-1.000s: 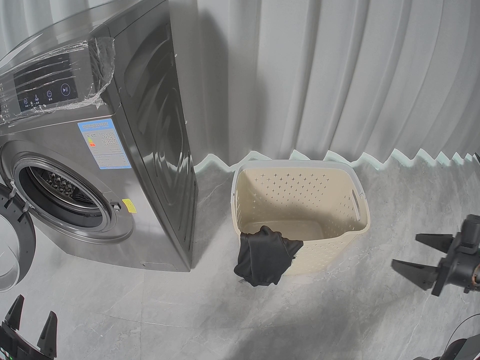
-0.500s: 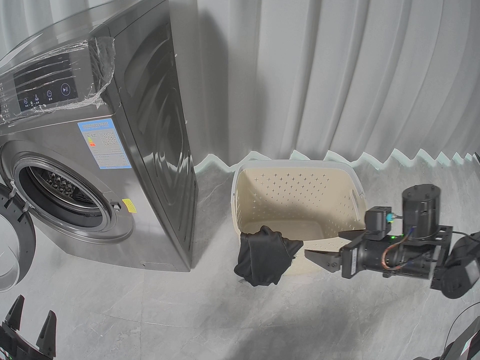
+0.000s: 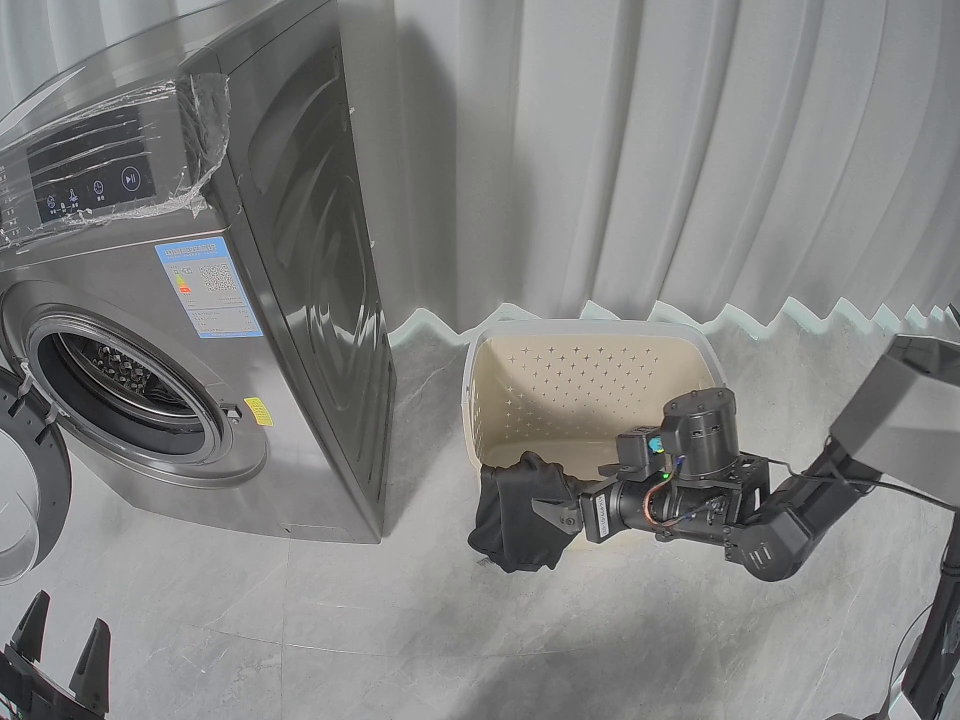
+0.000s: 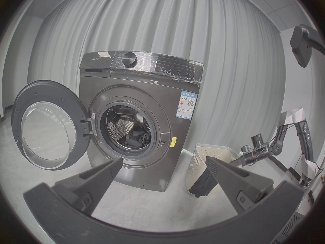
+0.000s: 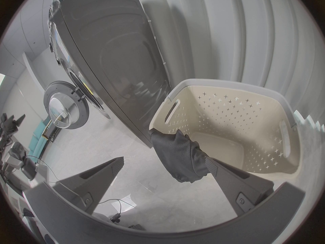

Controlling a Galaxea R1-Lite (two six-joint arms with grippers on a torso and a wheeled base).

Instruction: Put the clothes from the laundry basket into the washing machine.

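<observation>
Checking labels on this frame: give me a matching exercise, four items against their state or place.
1 washer door
2 dark garment
3 right gripper
4 left gripper

A open, at the garment
B swung open
C draped over the laundry basket rim
D open, facing the washing machine

Pairs: 1-B, 2-C, 3-A, 4-D

Basket (image 3: 590, 384) R of washer (image 3: 300, 252); garment (image 3: 505, 524) over its near rim.

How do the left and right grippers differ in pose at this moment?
The left gripper is in front of the washing machine; the right gripper is at the rim of the laundry basket. The right gripper has one finger against the dark garment; the left gripper touches nothing. Both are open.
</observation>
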